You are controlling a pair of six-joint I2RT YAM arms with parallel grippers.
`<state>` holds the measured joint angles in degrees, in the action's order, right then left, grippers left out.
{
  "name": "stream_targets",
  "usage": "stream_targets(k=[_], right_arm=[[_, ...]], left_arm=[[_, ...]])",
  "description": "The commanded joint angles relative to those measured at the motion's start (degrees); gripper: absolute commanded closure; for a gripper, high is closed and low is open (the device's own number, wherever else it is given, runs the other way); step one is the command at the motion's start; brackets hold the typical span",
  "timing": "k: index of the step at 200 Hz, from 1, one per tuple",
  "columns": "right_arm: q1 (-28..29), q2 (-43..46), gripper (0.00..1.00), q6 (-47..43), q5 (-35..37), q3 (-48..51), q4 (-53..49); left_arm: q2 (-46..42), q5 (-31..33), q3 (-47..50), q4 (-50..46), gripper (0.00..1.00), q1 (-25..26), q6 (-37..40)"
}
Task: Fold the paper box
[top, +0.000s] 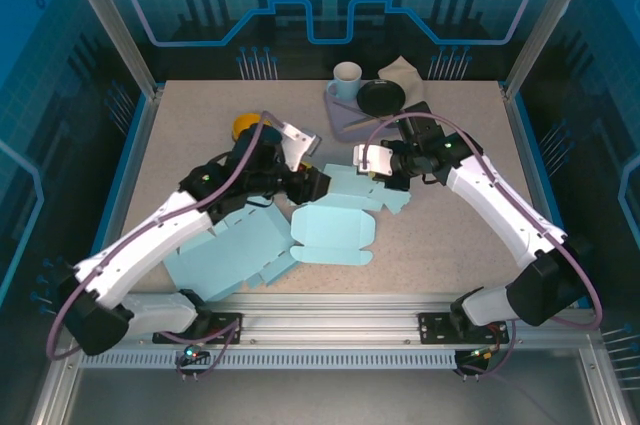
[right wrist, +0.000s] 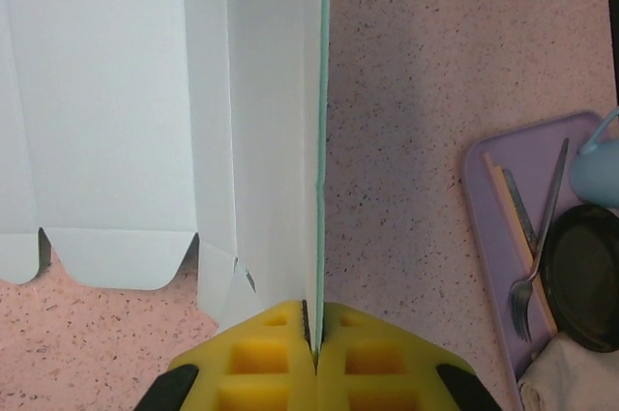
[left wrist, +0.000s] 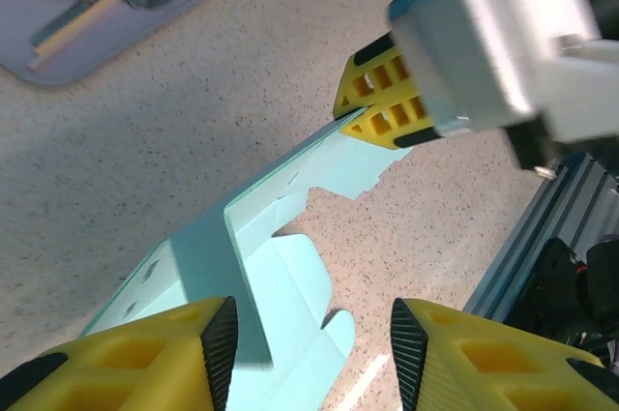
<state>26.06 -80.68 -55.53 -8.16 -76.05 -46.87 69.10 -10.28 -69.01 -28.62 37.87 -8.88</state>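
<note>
Pinching an upright flap of the paper box (right wrist: pixel 97 111) on the counter (right wrist: pixel 435 92): right tool (right wrist: pixel 316 319), jaws closed | left tool (left wrist: pixel 314 343): jaws apart, holding nothing, flap beside one pad (left wrist: pixel 221 338) | overhead: arms (top: pixel 150 240) hide both grips.

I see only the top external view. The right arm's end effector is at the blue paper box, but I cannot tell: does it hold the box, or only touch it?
Observer: It holds it. In the right wrist view the right end effector is shut on the edge of a flap of the paper box, which stands upright in its grip.
Operator: And the left one, is it closed too?
Observer: No. In the left wrist view the left end effector is open. A raised wall of the box stands right next to one finger, not clamped.
Operator: Is any cutlery on the tray beside the plate?
Observer: Yes, the right wrist view shows a fork lying there.
</note>
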Motion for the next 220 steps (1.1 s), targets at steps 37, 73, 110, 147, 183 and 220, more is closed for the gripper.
stream_targets(k=[37, 73, 110, 147, 183, 220], right_arm=[[-1.0, -1.4, 1.00, -2.7, 3.0, -1.1, 1.6], [-2.0, -3.0, 1.00, -0.9, 1.5, -3.5, 0.1], [-4.6, -2.8, 1.00, 0.6, -2.5, -4.0, -0.8], [-6.3, -1.8, 1.00, 0.6, -7.5, -3.1, -0.3], [-9.2, -1.1, 1.00, 1.1, -15.5, -3.4, -1.1], [-10.7, 0.7, 1.00, 0.7, -20.5, -2.5, -0.9]], left_arm=[[-13.1, 0.8, 12.2, -2.5, 0.52, -9.2, -2.8], [-9.6, 6.5, 19.8, 2.6, 0.57, -9.8, -14.0], [-6.4, 10.5, 21.9, 4.4, 0.59, -12.7, -18.7], [-3.3, -0.5, 25.6, 14.4, 0.55, -16.6, -17.4], [1.3, -6.5, 27.2, 23.3, 0.55, -16.7, -13.1], [3.0, -13.7, 26.8, 27.2, 0.55, -16.5, -13.0]])
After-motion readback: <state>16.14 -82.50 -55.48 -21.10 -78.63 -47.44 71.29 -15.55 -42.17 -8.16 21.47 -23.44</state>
